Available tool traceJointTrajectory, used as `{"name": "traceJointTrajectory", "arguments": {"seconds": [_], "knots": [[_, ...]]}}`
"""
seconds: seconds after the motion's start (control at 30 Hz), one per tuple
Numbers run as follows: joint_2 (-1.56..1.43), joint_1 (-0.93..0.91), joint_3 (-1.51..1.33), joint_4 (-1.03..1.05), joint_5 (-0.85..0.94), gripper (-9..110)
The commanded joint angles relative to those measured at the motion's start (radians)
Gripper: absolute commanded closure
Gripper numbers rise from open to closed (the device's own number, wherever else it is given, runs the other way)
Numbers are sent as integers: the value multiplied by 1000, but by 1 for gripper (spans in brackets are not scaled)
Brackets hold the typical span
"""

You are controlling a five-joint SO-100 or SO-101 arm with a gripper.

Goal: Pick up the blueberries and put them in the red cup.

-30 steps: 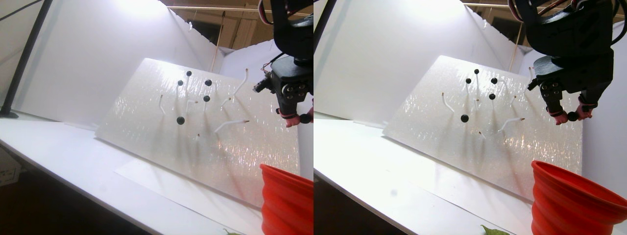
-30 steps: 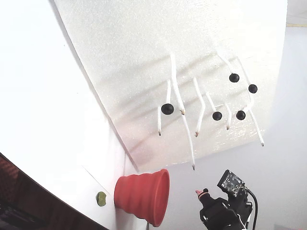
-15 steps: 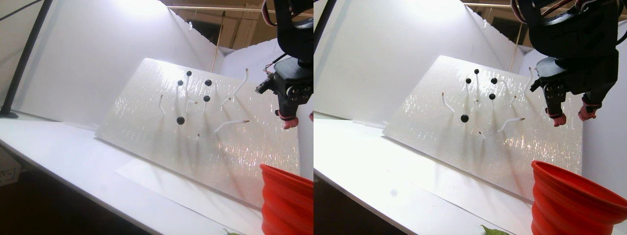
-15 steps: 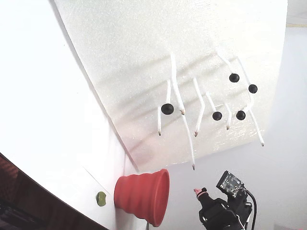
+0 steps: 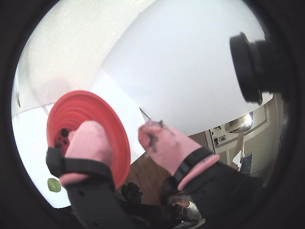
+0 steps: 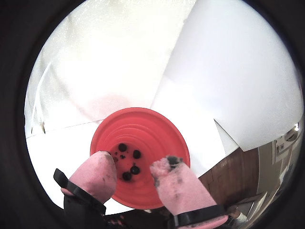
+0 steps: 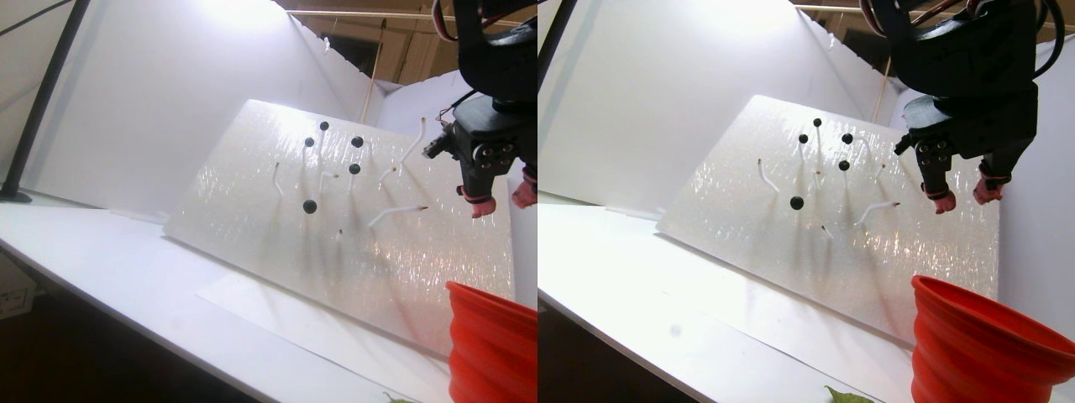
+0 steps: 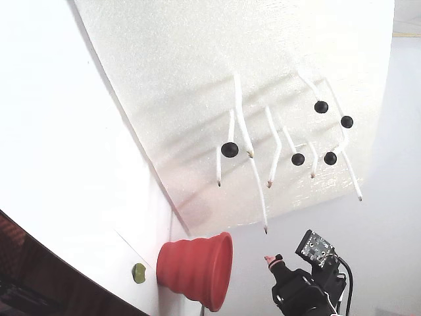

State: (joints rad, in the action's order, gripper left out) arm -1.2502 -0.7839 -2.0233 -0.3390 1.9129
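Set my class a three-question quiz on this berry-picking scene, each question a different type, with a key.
1. True or false: the fingers are pressed shut.
2. In the fixed view, how many berries are on the board? A three, B five, C eight.
3. Fill in: in both wrist views, the picked berries lie inside the red ____.

Key: 1 false, they stand apart with nothing between them. 2 B. 3 cup.
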Motion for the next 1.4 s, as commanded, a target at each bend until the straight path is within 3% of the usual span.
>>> {"name": "traceJointTrajectory", "arguments": {"seconds": [0.0, 1.37], "knots": [[-161, 9, 5, -5, -5, 87], [-494, 233, -184, 138, -78, 89]]}}
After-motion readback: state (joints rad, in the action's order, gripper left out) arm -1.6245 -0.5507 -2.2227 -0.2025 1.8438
